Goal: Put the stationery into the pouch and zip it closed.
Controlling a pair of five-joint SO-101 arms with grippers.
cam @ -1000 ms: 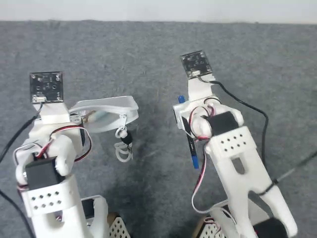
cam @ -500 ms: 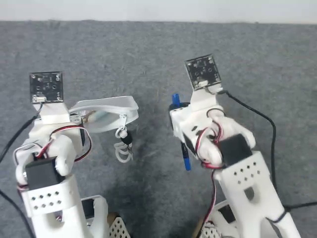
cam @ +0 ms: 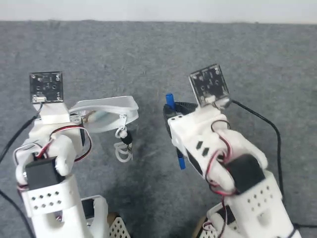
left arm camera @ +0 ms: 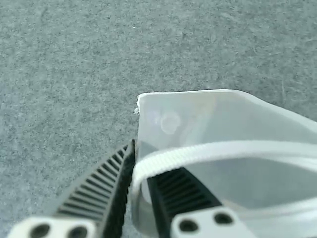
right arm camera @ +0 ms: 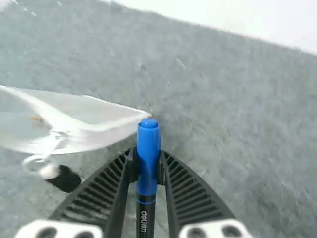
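Observation:
A translucent white pouch (cam: pixel 106 111) is held off the grey carpet with its mouth open. My left gripper (left arm camera: pixel 141 186) is shut on the pouch's rim (left arm camera: pixel 163 158) by the zipper tape. The zipper pull with its rings (cam: pixel 122 144) dangles below the pouch mouth. My right gripper (right arm camera: pixel 147 171) is shut on a blue pen (right arm camera: pixel 147 153), whose capped tip points toward the pouch (right arm camera: pixel 64 121). In the high view the blue pen (cam: pixel 171 101) pokes out of the right gripper just right of the pouch opening, its other end (cam: pixel 181 161) sticking out below the arm.
Grey carpet (cam: pixel 148 54) covers the whole work area, with a pale wall strip (cam: pixel 158 10) at the far edge. Both arm bases (cam: pixel 114 225) crowd the near side.
The right arm has swung left and lifted, carrying the blue pen closer to the pouch mouth. The left arm and pouch have stayed still.

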